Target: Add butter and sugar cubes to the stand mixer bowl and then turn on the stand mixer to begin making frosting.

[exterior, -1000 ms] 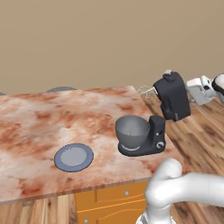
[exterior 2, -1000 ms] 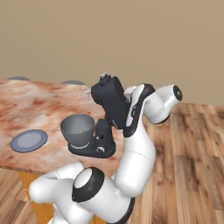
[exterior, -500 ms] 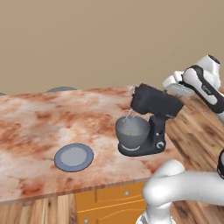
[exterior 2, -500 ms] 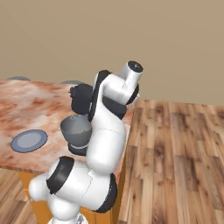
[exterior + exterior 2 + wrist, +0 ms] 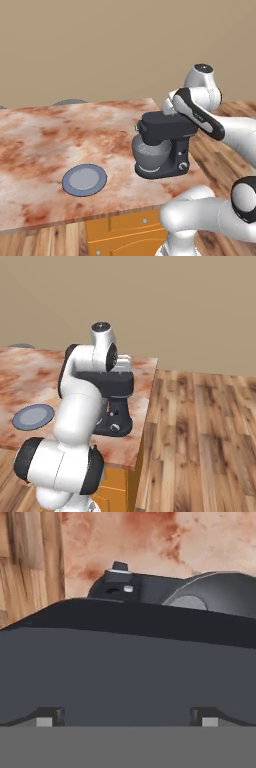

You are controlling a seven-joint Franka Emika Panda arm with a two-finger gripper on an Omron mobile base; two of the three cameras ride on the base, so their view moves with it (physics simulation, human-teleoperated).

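While its bulky matte head sits lowered, the stand mixer point(image 5: 165, 142) faces the gripper point(image 5: 127, 716), fingers wide, empty.

Plain tan wall point(image 5: 100, 45) behind. Reddish-brown marbled counter point(image 5: 45, 145) with a pale edge, over orange-wood cabinet fronts point(image 5: 125, 232) with 2 small round knobs. Brown wood-plank floor point(image 5: 205, 436) to the right of the counter. Even, soft light; no hard shadows.

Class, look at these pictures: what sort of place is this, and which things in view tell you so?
Most likely a kitchen: a dark stand mixer with its grey bowl stands on a marble-look counter, a plate lies nearby, and wooden cabinet fronts sit beneath.
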